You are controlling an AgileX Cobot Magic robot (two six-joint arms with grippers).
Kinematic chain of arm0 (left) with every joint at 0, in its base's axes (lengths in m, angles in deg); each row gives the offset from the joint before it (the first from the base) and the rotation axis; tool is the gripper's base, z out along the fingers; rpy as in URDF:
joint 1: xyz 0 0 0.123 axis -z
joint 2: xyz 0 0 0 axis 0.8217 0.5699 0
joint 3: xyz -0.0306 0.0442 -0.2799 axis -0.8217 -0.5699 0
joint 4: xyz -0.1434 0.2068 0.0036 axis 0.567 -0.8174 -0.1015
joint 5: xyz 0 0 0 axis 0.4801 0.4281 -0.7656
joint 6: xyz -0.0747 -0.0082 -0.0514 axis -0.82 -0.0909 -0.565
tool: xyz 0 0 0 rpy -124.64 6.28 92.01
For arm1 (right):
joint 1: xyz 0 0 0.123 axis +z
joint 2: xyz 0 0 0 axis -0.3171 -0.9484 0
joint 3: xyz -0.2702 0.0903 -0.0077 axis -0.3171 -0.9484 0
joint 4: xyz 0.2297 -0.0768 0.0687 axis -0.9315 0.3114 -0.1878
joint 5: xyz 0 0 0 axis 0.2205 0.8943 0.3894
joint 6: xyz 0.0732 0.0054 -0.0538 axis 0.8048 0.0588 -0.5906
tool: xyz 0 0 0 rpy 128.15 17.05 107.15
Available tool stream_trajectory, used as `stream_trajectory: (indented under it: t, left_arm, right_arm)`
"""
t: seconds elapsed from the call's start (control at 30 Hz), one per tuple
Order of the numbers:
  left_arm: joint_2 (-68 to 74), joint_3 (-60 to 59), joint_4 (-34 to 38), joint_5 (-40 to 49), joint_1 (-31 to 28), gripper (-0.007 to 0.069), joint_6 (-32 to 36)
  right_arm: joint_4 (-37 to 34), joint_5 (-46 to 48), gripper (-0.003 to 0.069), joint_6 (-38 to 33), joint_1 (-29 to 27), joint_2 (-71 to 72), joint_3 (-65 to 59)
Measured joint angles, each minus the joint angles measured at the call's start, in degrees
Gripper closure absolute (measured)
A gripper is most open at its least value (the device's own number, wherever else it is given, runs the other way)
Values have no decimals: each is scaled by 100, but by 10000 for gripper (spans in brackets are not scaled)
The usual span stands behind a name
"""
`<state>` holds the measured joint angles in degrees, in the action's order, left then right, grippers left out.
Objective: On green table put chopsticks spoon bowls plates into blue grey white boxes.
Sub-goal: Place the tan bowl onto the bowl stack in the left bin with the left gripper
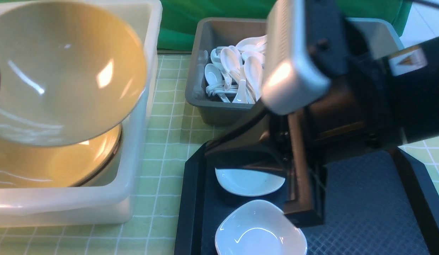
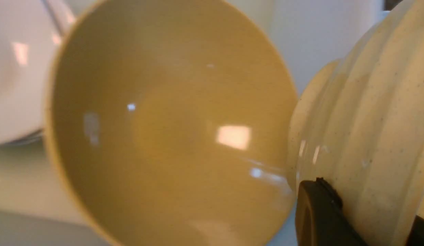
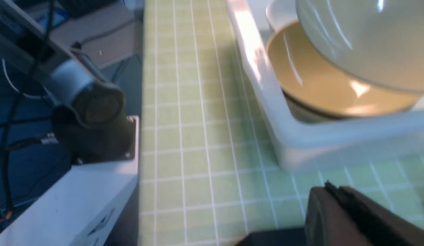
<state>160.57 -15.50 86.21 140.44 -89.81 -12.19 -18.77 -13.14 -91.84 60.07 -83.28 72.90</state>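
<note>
A tan bowl hangs tilted over the white box, above another bowl lying inside. My left gripper is shut on the held bowl's ribbed wall, one black finger pressed against it. My right gripper is shut and empty above the black tray, beside two white plates. The right wrist view shows its fingertips together over the green table. Several white spoons fill the grey box. The chopsticks are out of view.
The black textured tray sits at the front right on the green table. The grey box shows partly behind my right arm. The arm's bulk hides the middle right. The table's edge and a robot base appear in the right wrist view.
</note>
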Motion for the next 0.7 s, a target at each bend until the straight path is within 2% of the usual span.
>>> stream_trajectory:
  t: [0.1,0.2,0.7]
  left_arm:
    - [297,306,-966,119,-37,608,-418]
    - [540,450,-1527,113,-49,608,-778]
    - [1188,476,-1599,82,-49,608,-1026]
  right_arm:
    - [175,0,638,116,-21,-45,0]
    - [193,11,638,128,-57,-45,16]
    - [236,57,638,238,-82,-45,29]
